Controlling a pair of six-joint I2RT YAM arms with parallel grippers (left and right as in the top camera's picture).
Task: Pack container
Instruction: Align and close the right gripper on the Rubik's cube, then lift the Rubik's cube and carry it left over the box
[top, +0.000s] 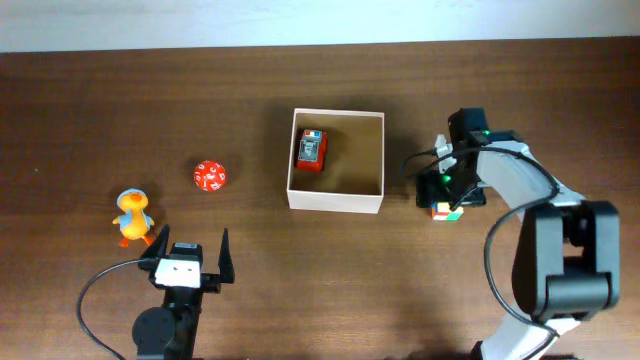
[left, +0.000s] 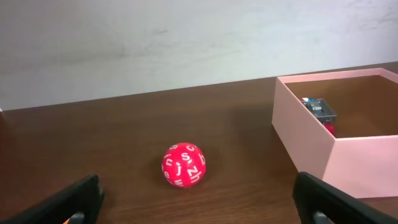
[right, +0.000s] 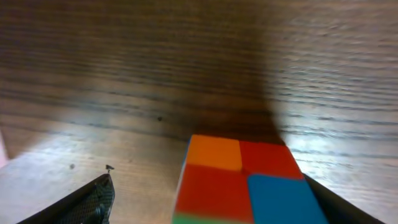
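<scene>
The container (top: 335, 201) is a square open box with white walls and a tan inside, at mid table. A small red toy car (top: 311, 150) lies in its left part. My right gripper (top: 446, 192) is just right of the box and pointing down. Its jaws are open around a colourful puzzle cube (top: 447, 210) on the table. In the right wrist view the cube (right: 249, 180) lies against the right finger, with a gap to the left finger (right: 208, 190). My left gripper (top: 190, 262) is open and empty at the front left.
A red ball with white letters (top: 211, 176) lies left of the box; it also shows in the left wrist view (left: 183, 165), ahead of the open jaws (left: 196, 204). A yellow-orange duck (top: 133, 216) stands at the far left. The box wall (left: 311, 149) is at the right there.
</scene>
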